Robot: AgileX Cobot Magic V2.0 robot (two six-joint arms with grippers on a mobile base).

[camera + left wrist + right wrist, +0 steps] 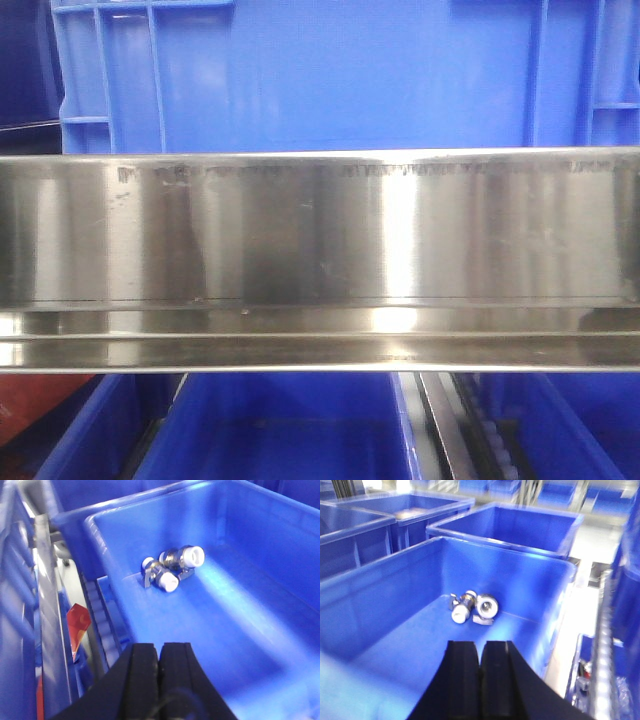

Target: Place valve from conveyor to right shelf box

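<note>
Fingers pressed together, empty, on both the left gripper (159, 667) and right gripper (480, 667), each above a blue box (240, 630) holding valves (172, 569).

The right shelf (320, 230) rail is brushed stainless steel, shiny and streaked. Above it, the box (300, 75) is smooth glossy blue plastic. The valve (172, 567) is bright metal with white plastic caps. Both pincers' fingers (142, 680) look matt black.

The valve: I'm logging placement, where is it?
In both wrist views the valve lies on the floor of a blue box, near its far wall, beyond the shut grippers.
</note>
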